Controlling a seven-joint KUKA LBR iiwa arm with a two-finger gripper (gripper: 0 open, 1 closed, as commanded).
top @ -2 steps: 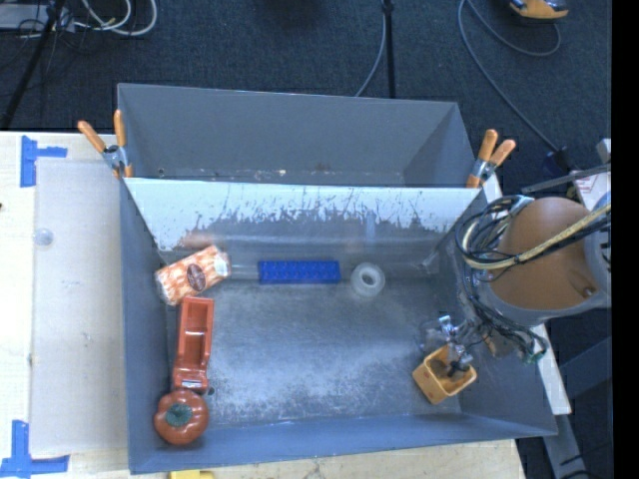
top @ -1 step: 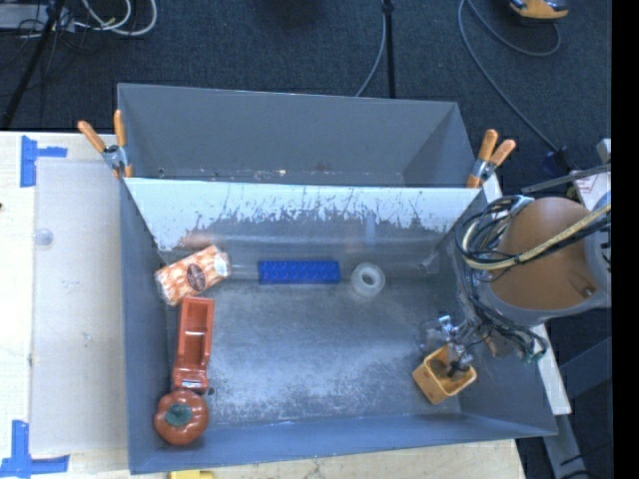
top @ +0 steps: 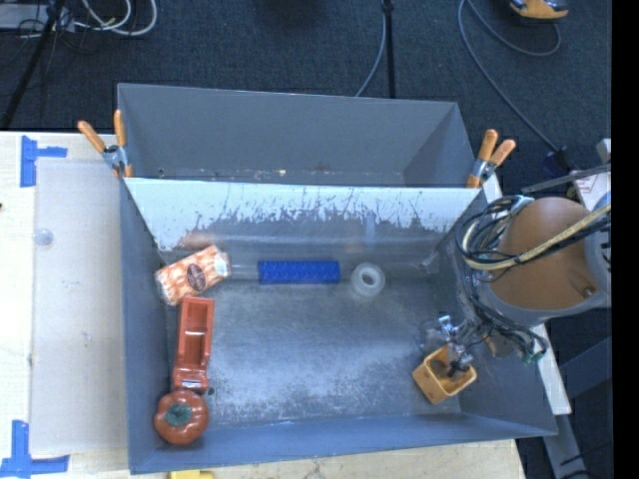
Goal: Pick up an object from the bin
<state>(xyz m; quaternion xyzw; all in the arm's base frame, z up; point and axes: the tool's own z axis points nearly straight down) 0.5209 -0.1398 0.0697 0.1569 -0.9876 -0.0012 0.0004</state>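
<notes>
My gripper [top: 456,347] is low in the bin's right front corner, under the orange-covered wrist. Directly beneath it lies a small tan square cup-like block [top: 436,379] with a dark hollow, tilted on the bin floor near the right wall. The gripper's tip reaches down to the block's upper right edge and hides part of it. Nothing can be seen lifted off the floor.
Along the back of the floor lie a clear tape roll [top: 367,279], a blue flat brick [top: 299,271] and an orange patterned packet [top: 191,273]. On the left, a red-orange oblong tool [top: 193,340] lies above a red tomato-like ball [top: 181,416].
</notes>
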